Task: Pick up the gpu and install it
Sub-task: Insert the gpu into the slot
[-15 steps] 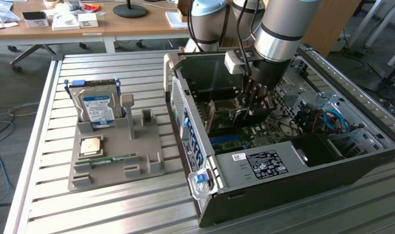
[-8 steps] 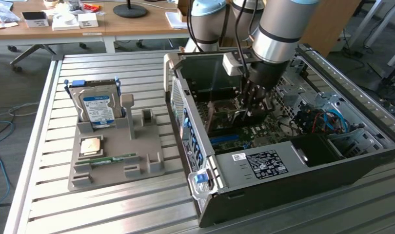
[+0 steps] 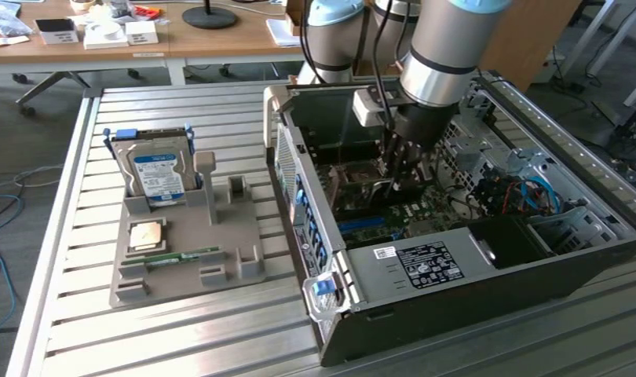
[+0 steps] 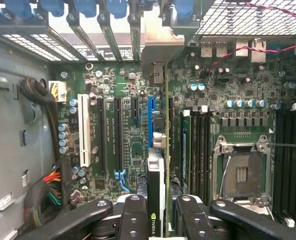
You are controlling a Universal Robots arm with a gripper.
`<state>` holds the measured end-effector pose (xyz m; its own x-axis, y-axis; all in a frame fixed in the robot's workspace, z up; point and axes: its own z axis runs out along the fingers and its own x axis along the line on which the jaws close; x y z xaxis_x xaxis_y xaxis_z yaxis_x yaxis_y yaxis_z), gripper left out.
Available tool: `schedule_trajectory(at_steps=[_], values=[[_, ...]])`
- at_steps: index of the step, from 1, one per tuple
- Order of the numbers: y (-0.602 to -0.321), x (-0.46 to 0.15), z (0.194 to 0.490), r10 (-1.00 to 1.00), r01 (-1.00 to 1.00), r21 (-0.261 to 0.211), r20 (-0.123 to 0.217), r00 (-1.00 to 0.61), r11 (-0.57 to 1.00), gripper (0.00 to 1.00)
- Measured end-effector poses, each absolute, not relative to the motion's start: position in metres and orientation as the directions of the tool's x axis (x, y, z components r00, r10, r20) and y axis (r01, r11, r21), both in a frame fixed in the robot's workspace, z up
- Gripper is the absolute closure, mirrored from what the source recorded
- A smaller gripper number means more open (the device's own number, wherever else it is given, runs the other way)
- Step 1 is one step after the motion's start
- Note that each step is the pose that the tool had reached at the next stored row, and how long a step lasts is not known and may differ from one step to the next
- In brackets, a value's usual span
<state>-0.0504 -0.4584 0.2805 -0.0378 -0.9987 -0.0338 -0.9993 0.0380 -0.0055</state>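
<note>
My gripper (image 4: 164, 216) is shut on the gpu (image 4: 157, 172), a thin dark card seen edge-on with a green logo between the black fingers (image 4: 134, 217). The card stands upright over the motherboard, lined up along the blue expansion slot (image 4: 151, 117). Its silver bracket (image 4: 160, 47) reaches the row of rear slot covers. I cannot tell whether the card's edge is seated in the slot. In the exterior view the arm reaches down into the open computer case (image 3: 455, 275), with the gripper (image 3: 405, 179) low over the board.
Inside the case are the open CPU socket (image 4: 242, 172), memory slots (image 4: 200, 150) and a cable bundle (image 4: 40, 97). Beside the case, a grey fixture (image 3: 229, 263) holds a hard drive (image 3: 158, 174), a CPU (image 3: 148, 234) and a memory stick (image 3: 182, 257).
</note>
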Motion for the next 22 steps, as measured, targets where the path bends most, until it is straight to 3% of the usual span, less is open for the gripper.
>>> schedule_trajectory(at_steps=[22], values=[[-0.4601, -0.0558, 0.2728, -0.999, -0.999, -0.005, -0.034, -0.038, 0.038, 0.73]])
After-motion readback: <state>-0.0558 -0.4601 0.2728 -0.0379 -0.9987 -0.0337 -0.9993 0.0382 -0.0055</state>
